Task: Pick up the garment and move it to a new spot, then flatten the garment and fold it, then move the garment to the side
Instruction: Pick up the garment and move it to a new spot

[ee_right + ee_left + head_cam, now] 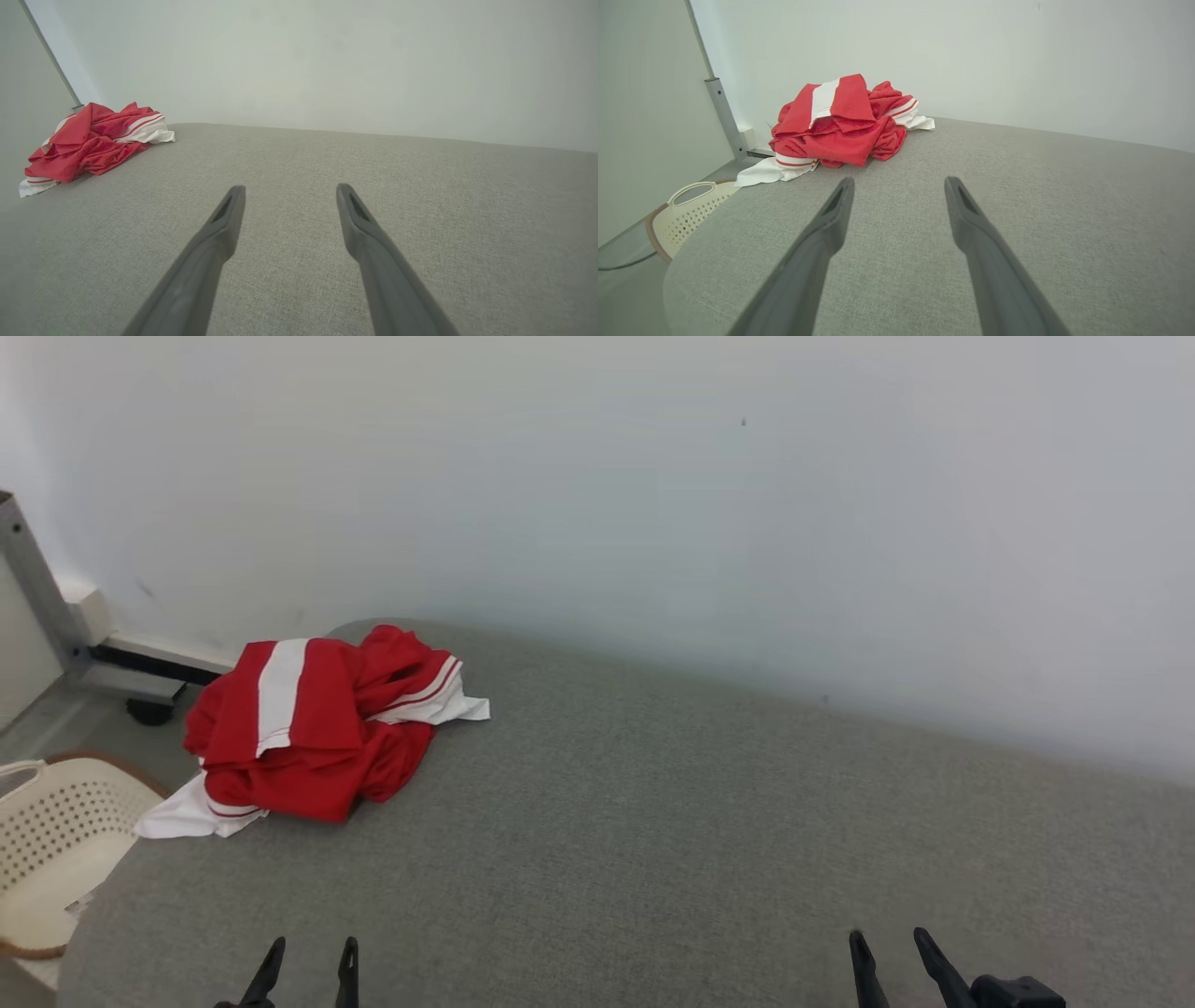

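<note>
Nearest the head camera, my left gripper (315, 945) and right gripper (887, 935) sit at the lower edge, fingers pointing forward over the grey fabric table (653, 821). Both sets of jaws stand apart and empty; neither touches cloth. Garment (317, 728): red with white stripes and white trim, crumpled in a heap at the table's far left corner, near the wall (747, 523), well apart from both grippers. One white edge reaches the left rim, above a perforated cream basket (56, 840).

Head looks down, wrists low, sharing garment (317, 728)
</note>
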Motion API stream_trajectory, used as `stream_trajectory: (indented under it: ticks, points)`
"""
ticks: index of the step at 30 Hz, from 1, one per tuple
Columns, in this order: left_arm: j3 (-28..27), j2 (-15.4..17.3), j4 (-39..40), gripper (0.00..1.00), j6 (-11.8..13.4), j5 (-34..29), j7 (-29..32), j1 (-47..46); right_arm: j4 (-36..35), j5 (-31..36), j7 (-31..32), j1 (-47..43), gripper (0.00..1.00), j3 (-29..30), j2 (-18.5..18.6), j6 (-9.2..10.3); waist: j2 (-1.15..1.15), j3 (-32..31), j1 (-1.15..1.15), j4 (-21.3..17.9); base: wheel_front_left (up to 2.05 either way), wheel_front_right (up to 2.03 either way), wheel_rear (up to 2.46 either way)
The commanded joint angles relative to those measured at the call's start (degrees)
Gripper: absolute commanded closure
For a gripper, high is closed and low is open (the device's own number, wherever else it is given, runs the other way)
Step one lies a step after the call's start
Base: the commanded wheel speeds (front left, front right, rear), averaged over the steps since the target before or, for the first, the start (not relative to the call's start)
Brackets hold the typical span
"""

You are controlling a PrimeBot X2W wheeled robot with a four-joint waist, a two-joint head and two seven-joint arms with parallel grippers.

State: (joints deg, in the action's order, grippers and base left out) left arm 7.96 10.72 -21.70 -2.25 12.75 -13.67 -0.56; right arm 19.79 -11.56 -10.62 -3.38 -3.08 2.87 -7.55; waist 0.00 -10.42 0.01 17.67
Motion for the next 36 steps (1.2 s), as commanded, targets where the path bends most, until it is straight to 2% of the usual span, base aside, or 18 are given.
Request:
stream_trajectory:
  ticks: [1, 9, 19, 24, 27, 36]
  points:
    - [-0.4, 0.5, 0.5, 0.0, 0.3, 0.0, -0.1, -0.2, 0.3, -0.3, -0.5, 1.0, 0.0, -0.3, 0.0, 0.12, 0.0, 1.3, -0.01, 4.6, 0.0, 0.0, 0.0]
    - [-2.0, 1.0, 2.4, 0.0, 1.7, 1.2, -0.8, 0.4, 2.3, -0.3, -1.1, 5.5, 0.0, -2.8, 0.0, 0.12, 0.0, 4.4, -0.01, 7.7, 0.0, 0.0, 0.0]
    - [-3.3, 0.8, 4.1, 0.0, 2.7, 2.2, -1.4, 1.8, 4.9, 0.1, -1.8, 9.0, 0.0, -4.5, 0.0, 0.12, 0.0, 6.4, -0.01, 9.4, 0.0, 0.0, 0.0]
    - [-4.6, -0.7, 3.8, 0.0, 1.9, 4.9, -1.1, -1.3, 5.4, 0.3, -2.0, 9.2, 0.0, -4.3, 0.0, 0.12, 0.0, 7.1, -0.01, 9.9, 0.0, 0.0, 0.0]
    - [-3.9, -1.5, 1.5, 0.0, 2.0, 5.6, 1.5, -5.5, 5.4, 0.4, -1.7, 8.9, 0.0, -4.5, 0.0, 0.12, 0.0, 7.5, -0.01, 10.2, 0.0, 0.0, 0.0]
    - [1.8, -2.0, -14.4, 0.0, -2.9, 6.3, 14.0, -23.8, 1.1, 2.7, 1.5, 4.4, 0.0, -4.9, 0.0, 0.12, 0.0, 8.6, -0.01, 10.9, 0.0, 0.0, 0.0]
